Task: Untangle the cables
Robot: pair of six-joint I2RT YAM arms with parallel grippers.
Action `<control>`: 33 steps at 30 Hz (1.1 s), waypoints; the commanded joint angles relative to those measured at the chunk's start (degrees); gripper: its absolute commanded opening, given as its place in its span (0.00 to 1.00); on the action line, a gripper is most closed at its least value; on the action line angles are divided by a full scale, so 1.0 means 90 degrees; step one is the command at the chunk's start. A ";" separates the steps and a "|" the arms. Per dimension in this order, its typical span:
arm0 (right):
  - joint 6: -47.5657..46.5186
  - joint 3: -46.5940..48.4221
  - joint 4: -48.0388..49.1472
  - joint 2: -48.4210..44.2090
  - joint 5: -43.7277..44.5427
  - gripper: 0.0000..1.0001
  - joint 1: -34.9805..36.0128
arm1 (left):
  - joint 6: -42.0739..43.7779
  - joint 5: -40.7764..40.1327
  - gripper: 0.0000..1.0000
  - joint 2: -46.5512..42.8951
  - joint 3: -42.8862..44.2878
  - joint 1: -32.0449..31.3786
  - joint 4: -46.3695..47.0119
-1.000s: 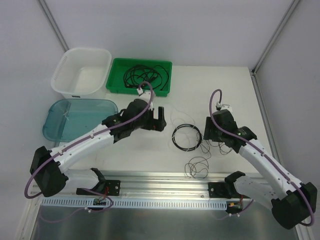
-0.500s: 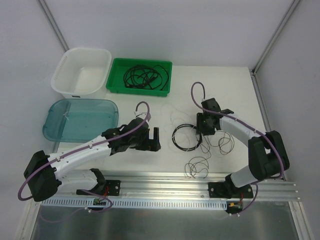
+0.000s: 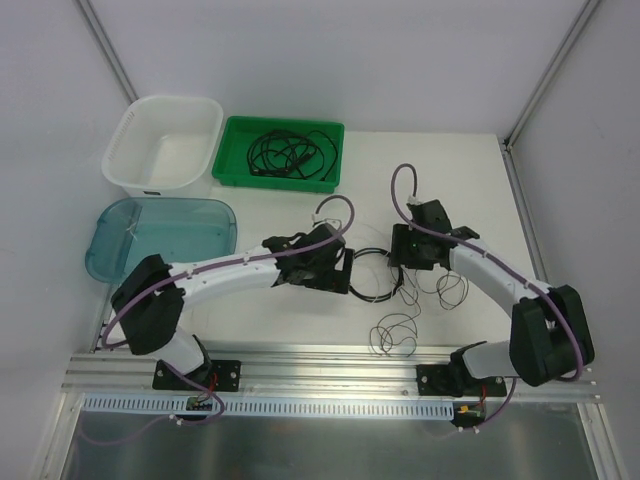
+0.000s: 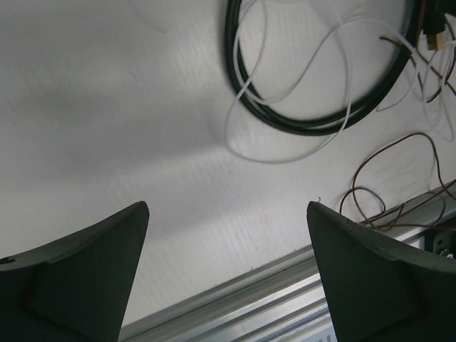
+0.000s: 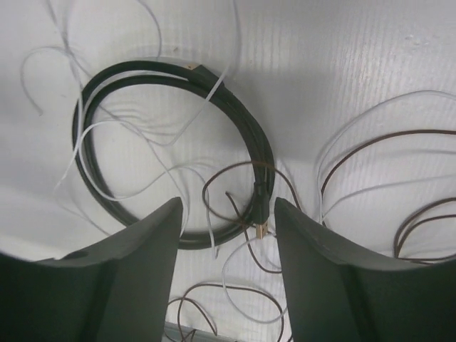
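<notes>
Table [image 3: 470, 190], cables [image 5: 246, 121] beneath right pincer [image 5: 228, 214]

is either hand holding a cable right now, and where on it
Nothing is held. The left hand and the right hand are both open. The right hand is over the black coiled cable, but its fingers are not closed on it.

Black coiled cable [image 5: 241, 117] ahead of dark grey right end effector [image 5: 228, 208]; thin white cable [image 4: 278, 160]; dark brown wire [image 5: 385, 135]; white ribbed surface [image 4: 107, 107]; green tray [image 3: 236, 165].
</notes>
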 commanded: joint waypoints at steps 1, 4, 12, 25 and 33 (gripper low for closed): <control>0.0037 -0.0114 -0.0255 -0.0854 0.0073 0.59 0.0002 | 0.0420 -0.0173 0.93 0.0758 0.0829 -0.0226 0.0098; -0.0031 -0.0153 -0.0461 -0.1305 0.0170 0.63 -0.0007 | 0.0508 -0.0173 0.88 0.1335 0.1065 -0.0256 0.0088; -0.0090 -0.0231 -0.1213 -0.2886 0.0571 0.77 0.0002 | 0.0556 -0.0232 0.53 0.2301 0.1368 -0.0334 0.0098; 0.0096 -0.0417 -0.1818 -0.4128 0.0883 0.87 0.0012 | 0.0868 -0.1276 0.00 0.0869 0.0938 -0.0471 -0.0272; 0.0184 -0.0369 -0.1867 -0.4373 0.1001 0.89 0.0002 | 0.1981 -0.1940 0.00 -0.1142 0.1855 -0.0266 -0.1376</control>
